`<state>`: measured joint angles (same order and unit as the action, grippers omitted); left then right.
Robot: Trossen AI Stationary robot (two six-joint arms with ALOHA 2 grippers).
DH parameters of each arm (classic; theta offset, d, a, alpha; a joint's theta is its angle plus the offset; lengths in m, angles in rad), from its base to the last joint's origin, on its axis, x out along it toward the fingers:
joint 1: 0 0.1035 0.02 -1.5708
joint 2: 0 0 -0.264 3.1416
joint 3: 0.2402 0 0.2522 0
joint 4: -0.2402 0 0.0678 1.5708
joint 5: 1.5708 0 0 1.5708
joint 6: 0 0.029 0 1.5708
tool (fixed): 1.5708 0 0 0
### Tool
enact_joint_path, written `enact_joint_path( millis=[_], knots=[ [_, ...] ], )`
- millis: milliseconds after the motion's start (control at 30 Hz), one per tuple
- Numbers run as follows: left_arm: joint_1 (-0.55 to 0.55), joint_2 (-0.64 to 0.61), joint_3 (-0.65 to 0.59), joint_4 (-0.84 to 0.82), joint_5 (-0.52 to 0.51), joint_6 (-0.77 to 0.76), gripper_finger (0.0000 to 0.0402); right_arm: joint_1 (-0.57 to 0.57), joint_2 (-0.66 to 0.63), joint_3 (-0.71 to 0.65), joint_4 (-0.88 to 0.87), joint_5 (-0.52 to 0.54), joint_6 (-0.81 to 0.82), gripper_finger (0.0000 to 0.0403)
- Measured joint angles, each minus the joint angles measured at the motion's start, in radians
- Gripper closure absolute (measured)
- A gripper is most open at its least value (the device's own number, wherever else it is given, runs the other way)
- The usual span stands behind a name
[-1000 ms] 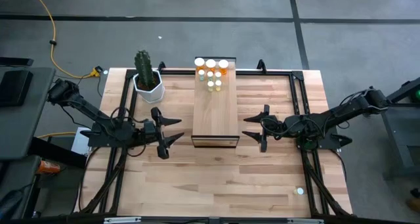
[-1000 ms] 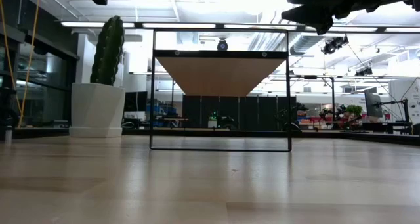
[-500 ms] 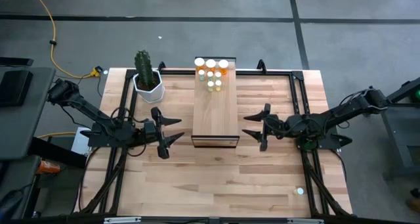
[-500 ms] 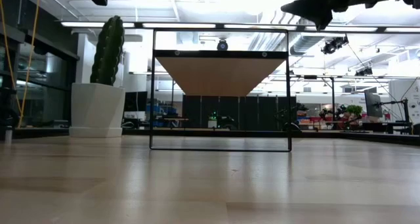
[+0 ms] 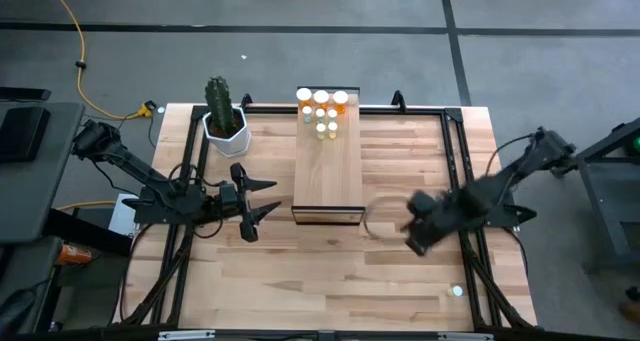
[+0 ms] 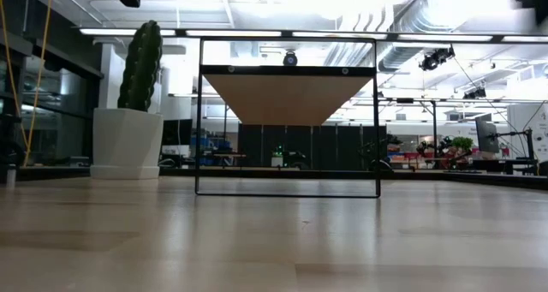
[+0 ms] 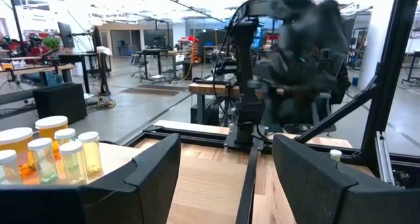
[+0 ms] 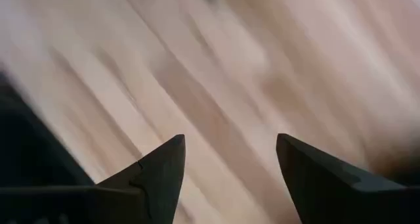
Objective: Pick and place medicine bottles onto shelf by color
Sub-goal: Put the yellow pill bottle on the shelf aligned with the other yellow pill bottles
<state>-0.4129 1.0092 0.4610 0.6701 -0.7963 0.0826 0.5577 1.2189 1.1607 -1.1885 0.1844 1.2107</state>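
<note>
Left end effector (image 5: 262, 198) open, empty, waiting beside shelf (image 5: 329, 176) near end. Right end effector (image 5: 415, 224) open, empty, blurred, over desk (image 5: 300, 271) by shelf corner. Medicine bottles (image 5: 323, 111) clustered upright at shelf far end, well apart from both; likely already sorted.

The wooden worktop (image 5: 420, 271) stands on a grey concrete floor (image 5: 300, 51) crossed by dark seams, with a yellow cable (image 5: 75, 56) trailing beyond the worktop's far-left corner. Behind lies an open workshop: desks (image 7: 79, 56), dark cabinets (image 6: 291, 146), exposed ceiling ducts (image 6: 411, 35) and bright strip lights (image 6: 128, 32).
</note>
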Motion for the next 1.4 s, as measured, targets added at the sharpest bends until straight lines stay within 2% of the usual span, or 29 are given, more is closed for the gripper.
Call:
enact_joint_path(
  millis=[67, 233, 333, 500, 633, 767, 900, 1067, 1400],
  knots=[
    [0.0, 0.0, 0.0, 0.0, 0.0, 0.0, 0.0172, 0.089, 0.072, 0.022, -0.1, -0.08, 0.144, 0.0171],
    [0.0, 0.0, 0.0, 0.0, 0.0, 0.0, 0.0172, 0.255, 0.213, 0.016, -0.082, -0.338, 0.384, 0.0171],
    [0.0, 0.0, 0.0, 0.0, 0.0, 0.0, 0.0172, 0.317, 0.277, 0.016, -0.067, -0.386, 0.473, 0.0171],
    [0.0, 0.0, 0.0, 0.001, 0.0, 0.008, 0.0172, 0.356, 0.36, 0.012, -0.074, -0.424, 0.566, 0.0171],
    [0.0, 0.0, 0.0, 0.005, 0.001, 0.048, 0.0172, 0.365, 0.392, -0.061, 0.029, -0.533, 0.58, 0.0171],
    [0.0, 0.0, 0.0, 0.007, 0.0, 0.069, 0.0172, 0.365, 0.39, -0.142, 0.106, -0.558, 0.608, 0.0171],
    [0.0, 0.0, 0.0, 0.01, 0.0, 0.088, 0.0172, 0.366, 0.385, -0.205, 0.169, -0.675, 0.616, 0.0171],
    [0.0, 0.0, 0.0, 0.01, 0.0, 0.095, 0.0172, 0.374, 0.385, -0.245, 0.229, -0.705, 0.623, 0.0171],
    [0.0, 0.0, 0.0, 0.009, 0.0, 0.094, 0.0172, 0.374, 0.385, -0.245, 0.273, -0.672, 0.614, 0.0171]
  ],
)
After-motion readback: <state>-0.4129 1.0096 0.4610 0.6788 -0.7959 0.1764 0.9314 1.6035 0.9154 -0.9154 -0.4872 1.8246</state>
